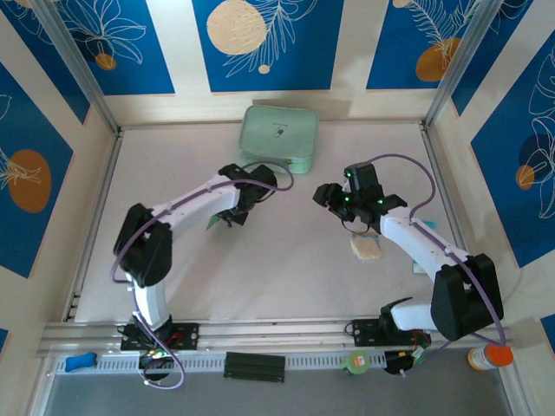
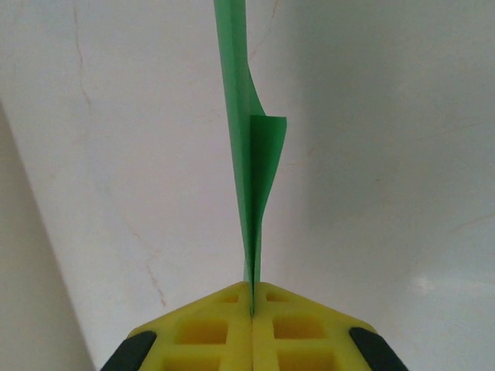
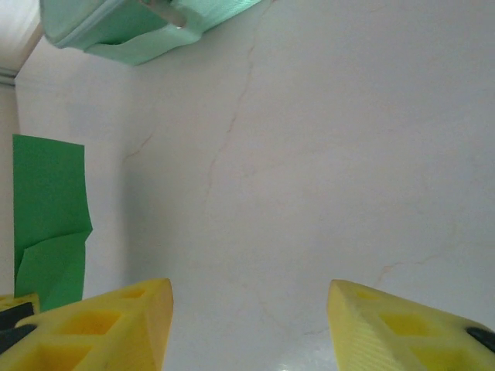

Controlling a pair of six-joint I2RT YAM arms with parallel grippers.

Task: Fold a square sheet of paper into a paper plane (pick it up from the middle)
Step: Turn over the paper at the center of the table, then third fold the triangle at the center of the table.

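Two grippers and one sheet, itemised by view.

Top external: your left gripper [image 1: 230, 215] sits over the middle-left of the bench [image 1: 286, 286]. A sliver of the green sheet of paper [image 1: 211, 227] shows just beside it. Your right gripper [image 1: 351, 217] faces it from the right, well apart. The pale mint pouch [image 1: 279, 137] lies at the far edge, and a small tan object [image 1: 367, 249] lies near the right arm; what it is cannot be told.

Left wrist: the yellow fingers [image 2: 209, 328] are pressed together, pinching the sheet of paper [image 2: 251, 193] edge-on. The sheet rises clear of the bench, and one layer curls away to the right.

Right wrist: the right gripper [image 3: 249, 297] is spread wide and holds nothing. The sheet of paper [image 3: 46, 209] hangs at the left margin, already folded, with a slanted lower flap. The pouch [image 3: 131, 31] sits at the top corner.

Step in hand, as judged: the right gripper takes the free side so the next crease can be set.
- Bring it in square to the sheet, not at a slant.
- Catch both layers, including the curling one.
- Close near the fold, where thin paper is stiffest.
- Keep the left pinch firm until the right one seats, or the sheet may twist or slip.
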